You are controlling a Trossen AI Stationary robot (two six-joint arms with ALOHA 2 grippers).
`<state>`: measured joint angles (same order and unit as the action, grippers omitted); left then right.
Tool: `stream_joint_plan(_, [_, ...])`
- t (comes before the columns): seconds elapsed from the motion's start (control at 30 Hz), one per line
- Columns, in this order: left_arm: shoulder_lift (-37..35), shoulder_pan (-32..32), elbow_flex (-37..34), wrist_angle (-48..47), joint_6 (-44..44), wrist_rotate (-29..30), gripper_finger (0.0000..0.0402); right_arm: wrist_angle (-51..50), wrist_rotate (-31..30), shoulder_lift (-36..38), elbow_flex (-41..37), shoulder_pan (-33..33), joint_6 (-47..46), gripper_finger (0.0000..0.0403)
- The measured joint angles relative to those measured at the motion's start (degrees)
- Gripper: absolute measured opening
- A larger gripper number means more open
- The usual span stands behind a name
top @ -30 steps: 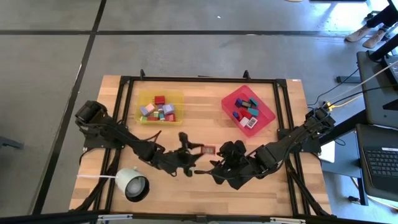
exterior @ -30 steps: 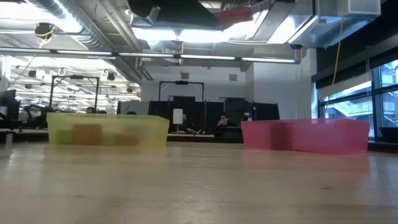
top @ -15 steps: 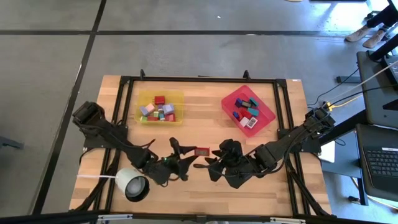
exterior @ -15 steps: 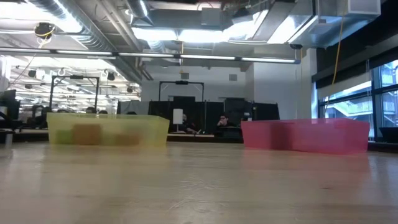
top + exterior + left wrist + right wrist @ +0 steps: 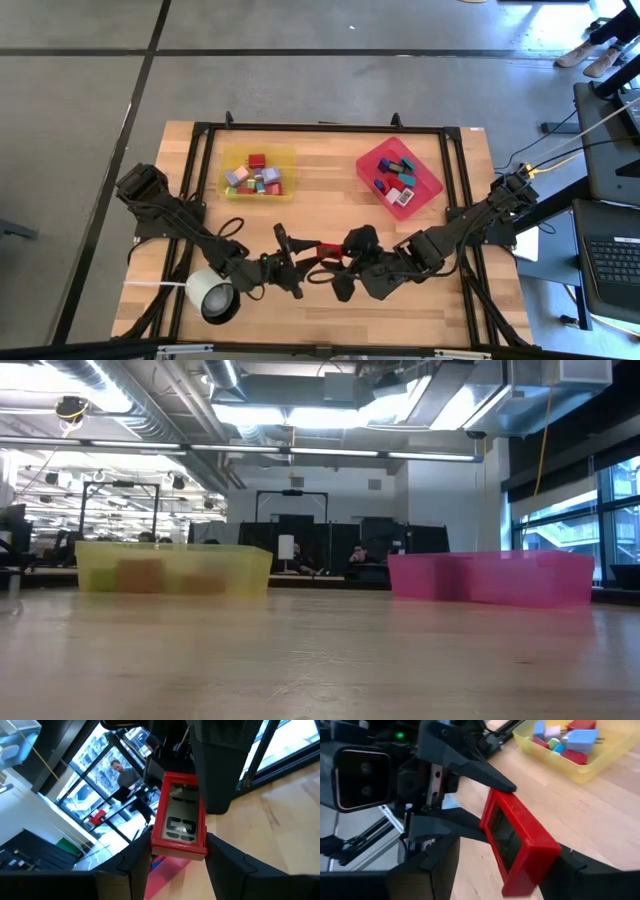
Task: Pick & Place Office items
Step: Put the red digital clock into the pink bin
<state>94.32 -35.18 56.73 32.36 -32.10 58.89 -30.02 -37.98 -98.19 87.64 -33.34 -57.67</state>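
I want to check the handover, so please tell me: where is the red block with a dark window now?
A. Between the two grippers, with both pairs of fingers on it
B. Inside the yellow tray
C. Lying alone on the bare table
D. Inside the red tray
A: the red block sits between the left gripper and the right gripper, above the table's middle in the high view, with fingers of both arms on its ends.

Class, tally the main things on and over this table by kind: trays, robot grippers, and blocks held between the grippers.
Trays: 2, yellow tray and red tray
Grippers: 2, left gripper and right gripper
Held blocks: 1, red block
Total: 5
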Motion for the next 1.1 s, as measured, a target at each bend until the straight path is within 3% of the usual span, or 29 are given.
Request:
stream_joint_plan(0.23, [0.0, 0.12, 0.0, 0.75, -1.92, -0.03, 0.0159, 0.63, 0.51, 0.0, 0.0, 0.02, 1.16, 0.0184])
stream_joint_plan(0.6, [0.0, -0.19, 0.02, 0.62, -2.88, 0.52, 0.0166, 0.75, 0.57, 0.0, -0.02, 0.04, 0.08, 0.0059])
stream_joint_plan(0.87, [0.02, -0.17, 0.02, 0.71, -3.39, 0.0, 0.0196, 0.75, 0.9, 0.0, -0.02, 0.02, 1.0, 0.0063])
stream_joint_plan(1.0, [0.08, -0.92, 0.02, 0.83, -3.82, 6.61, 0.0213, 0.29, 0.2, 0.02, 0.01, 0.62, 1.75, 0.0067])
stream_joint_plan(1.1, [0.17, -1.57, 0.0, 0.55, -3.76, 20.3, 0.0221, -2.8, 2.05, 0.97, 0.02, 2.0, 2.88, 0.006])
